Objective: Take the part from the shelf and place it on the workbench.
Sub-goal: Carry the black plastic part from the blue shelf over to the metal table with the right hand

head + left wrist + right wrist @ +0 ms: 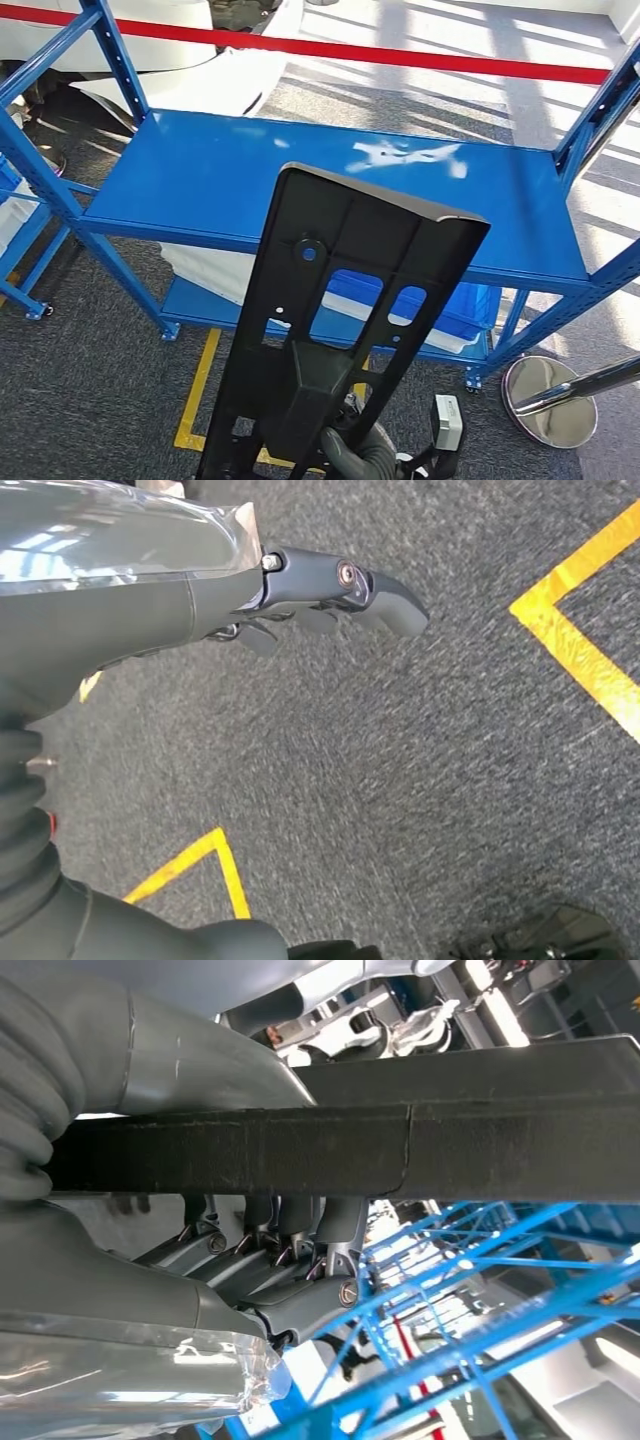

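Part (332, 310): a long, flat panel of matte black moulded plastic, ribbed on the face toward the head camera, with a round hole, several slanted rectangular cut-outs and a raised box-shaped block near its lower end. It stands tilted in the air in front of the shelf (332, 185), its top edge overlapping the shelf's upper deck in the picture; its lower end is cut off by the frame. In the right wrist view the part (377, 1145) shows edge-on as a dark, rough-textured bar with a seam across it.

The shelf is a blue painted steel rack with perforated uprights and a smooth, glossy upper deck carrying pale glare or scuff patches. On its lower deck lie white and blue items (207, 270), mostly hidden behind the part and the deck edge, so what they are is hard to tell. Beyond the rack run a red band (377, 50) and a white curved body panel (204, 85), both cropped. Grey speckled carpet (90, 380) covers the floor, marked with yellow tape lines (198, 385). A polished chrome stanchion base (551, 400) sits at the lower right.

The right robot hand (249, 1250) grips the part, dark fingers (336, 1230) curled under the bar and the grey thumb (196, 1065) pressed on the opposite side. The left robot hand (332, 600) hangs over the carpet holding nothing, its dark fingers extended loosely.
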### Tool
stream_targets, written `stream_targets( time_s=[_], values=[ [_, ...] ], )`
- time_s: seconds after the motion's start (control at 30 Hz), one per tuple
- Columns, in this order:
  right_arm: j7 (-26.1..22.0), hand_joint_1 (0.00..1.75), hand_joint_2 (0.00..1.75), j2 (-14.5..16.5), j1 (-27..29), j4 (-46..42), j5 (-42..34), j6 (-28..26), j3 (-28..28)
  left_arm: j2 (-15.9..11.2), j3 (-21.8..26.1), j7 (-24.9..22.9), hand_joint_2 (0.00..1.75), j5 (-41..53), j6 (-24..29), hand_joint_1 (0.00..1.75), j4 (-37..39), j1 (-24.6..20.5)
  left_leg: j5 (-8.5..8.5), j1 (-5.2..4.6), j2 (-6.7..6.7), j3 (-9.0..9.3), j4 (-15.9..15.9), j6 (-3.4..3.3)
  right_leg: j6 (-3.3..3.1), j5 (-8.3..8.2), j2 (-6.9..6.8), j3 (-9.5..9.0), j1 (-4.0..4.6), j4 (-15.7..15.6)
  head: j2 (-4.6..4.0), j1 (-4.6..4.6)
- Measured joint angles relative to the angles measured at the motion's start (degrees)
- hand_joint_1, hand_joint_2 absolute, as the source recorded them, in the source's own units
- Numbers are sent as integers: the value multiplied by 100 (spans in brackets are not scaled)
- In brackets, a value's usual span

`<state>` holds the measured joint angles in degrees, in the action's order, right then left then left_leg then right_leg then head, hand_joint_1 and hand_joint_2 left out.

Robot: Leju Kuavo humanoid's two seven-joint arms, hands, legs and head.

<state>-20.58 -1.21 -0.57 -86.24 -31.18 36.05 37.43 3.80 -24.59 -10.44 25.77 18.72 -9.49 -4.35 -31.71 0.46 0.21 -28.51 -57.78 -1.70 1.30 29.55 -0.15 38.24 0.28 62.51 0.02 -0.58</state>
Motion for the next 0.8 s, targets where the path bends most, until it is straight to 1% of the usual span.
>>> stream_targets(
  time_s=[0.03, 0.07, 0.1, 0.13, 0.17, 0.2, 0.23, 0.27, 0.3, 0.33, 0.37, 0.4, 0.43, 0.47, 0.5, 0.53, 0.57, 0.6, 0.63, 0.67, 0.7, 0.73, 0.77, 0.8],
  values=[
    [68, 175, 175, -1, -36, 36, -73, 33, -1, 7, 17, 29, 175, 1, 7, 0, 0, -12, 65, -11, 10, -74, -4, -32, 23, 300, -1, 59, -11, 288, 0, 3],
    [137, 175, 175, 3, -86, 91, -143, 66, 0, 14, 37, 57, 175, 1, 7, 0, 0, -25, 131, -23, 17, -154, -5, -51, 37, 568, -2, 116, -20, 646, 0, 4],
    [204, 175, 175, 13, -140, 159, -202, 96, 5, 23, 60, 78, 175, 1, 1, 0, 0, -35, 197, -37, 23, -235, -9, -61, 44, 727, -2, 150, -27, 987, 1, 3],
    [267, 175, 175, 30, -195, 236, -252, 127, 16, 32, 85, 86, 175, 1, -10, 0, 0, -47, 264, -51, 28, -321, -12, -67, 44, 740, -2, 128, -31, 1218, 1, 3],
    [317, 175, 175, 51, -249, 310, -283, 151, 33, 39, 107, 80, 175, 1, -27, 0, 0, -62, 328, -67, 30, -405, -15, -69, 35, 622, -1, 31, -33, 1269, 1, 3],
    [358, 175, 175, 79, -307, 377, -301, 173, 55, 46, 123, 57, 175, 0, -46, 0, 0, -76, 391, -83, 28, -483, -17, -69, 11, 441, 1, -154, -32, 1118, 1, 3],
    [393, 175, 175, 110, -374, 439, -312, 195, 81, 57, 132, 21, 175, 0, -63, 0, 0, -93, 452, -97, 24, -549, -17, -65, -28, 283, 7, -432, -23, 782, 0, 2],
    [424, 175, 175, 139, -447, 492, -322, 214, 108, 69, 137, -19, 175, 0, -77, 0, 0, -109, 502, -118, 18, -599, -20, -57, -79, 207, 14, -771, -4, 318, 0, 2],
    [448, 175, 175, 165, -520, 545, -341, 235, 137, 85, 140, -61, 175, 1, -84, 0, 0, -122, 560, -132, 12, -632, -21, -41, -125, 217, 20, -1086, 12, -156, 0, -2],
    [463, 175, 175, 182, -590, 604, -373, 265, 170, 97, 143, -101, 175, 2, -87, 0, 0, -133, 616, -135, 8, -658, -17, -18, -161, 262, 26, -1312, 34, -520, 0, -7],
    [471, 175, 175, 191, -646, 662, -418, 297, 202, 104, 145, -132, 175, 3, -89, 0, 0, -142, 674, -132, 6, -683, -9, 12, -183, 297, 29, -1429, 53, -740, 0, -9],
    [469, 175, 175, 198, -687, 720, -464, 324, 230, 105, 148, -160, 175, 4, -85, 0, 0, -147, 742, -125, 5, -710, 7, 45, -199, 286, 26, -1433, 57, -827, 0, -11],
    [463, 175, 175, 205, -721, 776, -500, 344, 257, 103, 151, -182, 175, 5, -75, 0, 0, -151, 735, -119, -5, -755, 9, 74, -225, 228, 11, -1390, 54, -852, 0, -10],
    [456, 175, 175, 213, -750, 822, -526, 347, 283, 99, 157, -196, 175, 3, -61, 0, 0, -155, 620, -118, -16, -803, -46, 102, -260, 157, -4, -1326, 42, -878, 0, -14],
    [453, 175, 175, 222, -777, 864, -546, 339, 308, 94, 167, -199, 175, 2, -48, 0, 0, -157, 393, -118, -26, -855, -197, 128, -296, 80, -22, -1246, 29, -899, 0, -20],
    [444, 175, 175, 229, -800, 904, -561, 328, 332, 87, 182, -184, 175, 0, -39, 0, 0, -160, 69, -112, -34, -908, -462, 152, -325, 14, -41, -1157, 22, -900, 1, -26],
    [434, 175, 175, 233, -813, 939, -574, 317, 353, 79, 198, -161, 175, -2, -42, 0, 0, -161, -239, -107, -35, -946, -811, 176, -343, -46, -50, -1058, 26, -878, 1, -31],
    [411, 175, 175, 234, -816, 969, -577, 308, 369, 70, 212, -134, 175, -2, -49, 0, 0, -161, -440, -101, -35, -966, -1178, 197, -348, -98, -63, -960, 32, -843, 1, -31],
    [372, 175, 175, 234, -816, 995, -567, 300, 381, 60, 221, -112, 175, -2, -54, 0, 0, -157, -491, -95, -35, -952, -1472, 216, -345, -146, -74, -853, 34, -797, 1, -30],
    [328, 175, 175, 234, -814, 1016, -547, 289, 392, 51, 223, -101, 175, -2, -57, 0, 0, -151, -394, -84, -35, -882, -1619, 234, -336, -190, -81, -733, 32, -737, 0, -30],
    [282, 175, 175, 234, -811, 1035, -528, 273, 399, 42, 223, -96, 175, -2, -57, 0, 0, -140, -215, -67, -34, -745, -1589, 253, -320, -227, -82, -608, 26, -665, 0, -30],
    [239, 175, 175, 236, -805, 1051, -513, 249, 403, 34, 223, -84, 175, -2, -53, 0, 0, -124, -44, -41, -35, -533, -1372, 275, -301, -259, -78, -482, 19, -581, 0, -31],
    [199, 175, 175, 237, -793, 1062, -502, 221, 404, 28, 223, -62, 175, -2, -48, 0, 0, -103, 31, -11, -39, -261, -1002, 302, -278, -283, -68, -360, 23, -486, 0, -37],
    [161, 175, 175, 239, -775, 1070, -496, 190, 404, 22, 223, -30, 175, -1, -42, 0, 0, -78, -8, 9, -47, 4, -597, 303, -251, -306, -58, -259, 29, -396, 0, -40]
  ],
)
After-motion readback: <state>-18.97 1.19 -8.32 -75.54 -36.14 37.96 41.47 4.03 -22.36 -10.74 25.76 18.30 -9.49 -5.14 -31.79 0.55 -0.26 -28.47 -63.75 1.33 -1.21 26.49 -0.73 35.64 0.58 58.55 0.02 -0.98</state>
